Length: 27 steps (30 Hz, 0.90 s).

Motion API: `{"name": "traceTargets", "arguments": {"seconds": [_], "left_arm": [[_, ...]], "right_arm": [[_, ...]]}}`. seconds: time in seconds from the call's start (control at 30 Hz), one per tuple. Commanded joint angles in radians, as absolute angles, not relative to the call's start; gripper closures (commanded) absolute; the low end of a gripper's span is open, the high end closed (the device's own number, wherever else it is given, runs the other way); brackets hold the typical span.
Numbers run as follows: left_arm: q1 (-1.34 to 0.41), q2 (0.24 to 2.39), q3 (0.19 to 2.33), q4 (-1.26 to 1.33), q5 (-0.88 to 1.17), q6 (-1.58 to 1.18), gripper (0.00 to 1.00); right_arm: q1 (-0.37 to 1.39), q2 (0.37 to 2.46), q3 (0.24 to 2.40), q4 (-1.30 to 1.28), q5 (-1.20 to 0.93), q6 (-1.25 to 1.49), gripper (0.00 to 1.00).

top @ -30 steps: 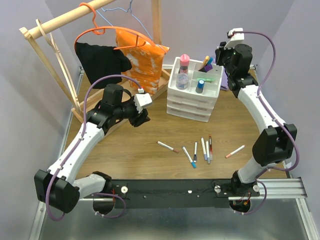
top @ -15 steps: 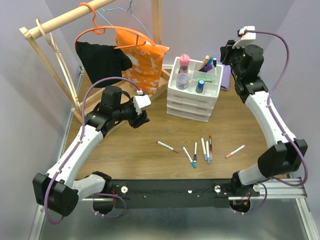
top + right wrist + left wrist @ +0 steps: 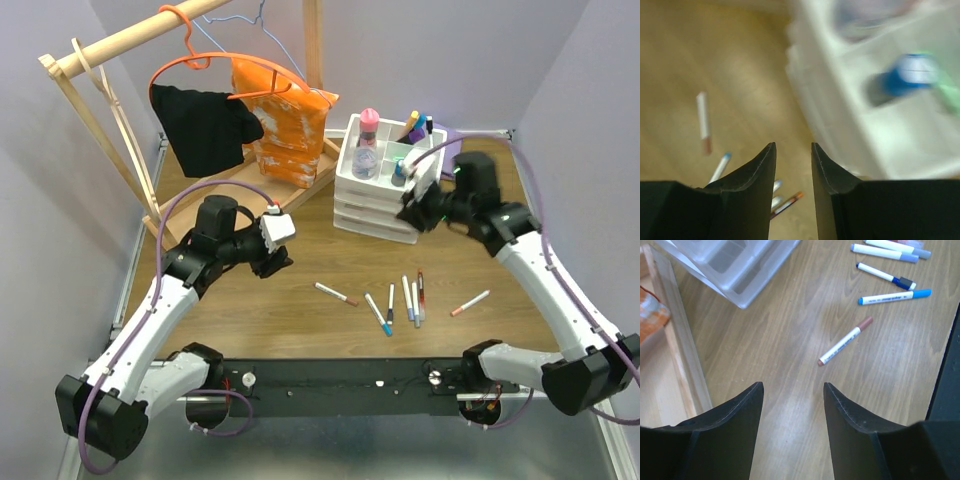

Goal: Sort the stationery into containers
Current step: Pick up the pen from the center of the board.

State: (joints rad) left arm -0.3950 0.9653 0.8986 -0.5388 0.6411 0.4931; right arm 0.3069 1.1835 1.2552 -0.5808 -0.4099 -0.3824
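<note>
Left gripper (image 3: 792,386) released and empty over wooden table (image 3: 765,345), brown-capped pen (image 3: 845,340) mid-frame just beyond, right gripper (image 3: 793,146) parted, empty, beside white organiser (image 3: 832,117) at upper right, blue-capped bottle (image 3: 912,75) inside, loose pens (image 3: 407,297) lower centre.

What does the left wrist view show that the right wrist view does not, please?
Only the left wrist view shows a corner of the orange bag. Only the right wrist view, though blurred, shows the blue-capped bottle standing in a compartment of the organiser. Both show the organiser, the wooden table, the brown-capped pen and the light-blue-capped pen.
</note>
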Motion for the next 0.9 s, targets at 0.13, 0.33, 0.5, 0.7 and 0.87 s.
{"name": "traceTargets", "arguments": {"seconds": [0.13, 0.33, 0.5, 0.7, 0.87], "left_arm": [[-0.39, 0.911, 0.854, -0.578, 0.615, 0.517, 0.39], [-0.444, 0.911, 0.821, -0.606, 0.637, 0.598, 0.4], [-0.618, 1.026, 0.833, -0.643, 0.572, 0.727, 0.43], [-0.785, 1.271, 0.897, -0.594, 0.505, 0.807, 0.51], [-0.867, 1.472, 1.015, -0.571, 0.43, 0.795, 0.58]], "right_arm": [[0.692, 1.216, 1.056, -0.919, -0.376, -0.777, 0.58], [0.7, 1.29, 1.032, -0.879, -0.385, -0.77, 0.57], [0.7, 1.246, 1.025, -0.812, -0.359, -0.7, 0.59], [0.683, 1.067, 1.069, -0.579, -0.146, -0.419, 0.62], [0.48, 1.016, 1.239, -0.6, -0.1, -0.292, 0.63]]}}
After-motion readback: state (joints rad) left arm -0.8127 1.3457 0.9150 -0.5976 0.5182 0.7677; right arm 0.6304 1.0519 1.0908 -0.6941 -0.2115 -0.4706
